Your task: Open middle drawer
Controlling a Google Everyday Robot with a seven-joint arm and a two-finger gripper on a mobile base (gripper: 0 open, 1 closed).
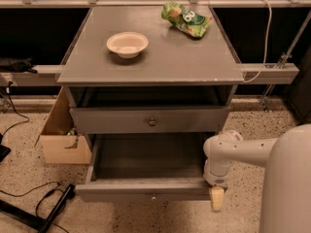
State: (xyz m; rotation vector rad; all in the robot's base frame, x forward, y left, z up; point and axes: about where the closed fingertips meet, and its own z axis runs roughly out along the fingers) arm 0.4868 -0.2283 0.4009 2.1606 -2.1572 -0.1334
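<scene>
The middle drawer [146, 191] is pulled far out of the grey cabinet, and its wide shallow tray lies open to view. A small round knob [153, 196] sits at the centre of its front. My gripper [217, 198] hangs at the drawer's right front corner, with a tan fingertip [217, 199] just past the front edge. My white arm [228, 154] reaches in from the right. Above, another grey drawer [150, 121] with a round knob stands slightly out under the cabinet top.
A white bowl [127, 44] and a green snack bag [187, 18] lie on the cabinet top [160, 62]. A cardboard box [60, 135] stands against the cabinet's left side. Black cables [46, 210] run over the speckled floor at the lower left.
</scene>
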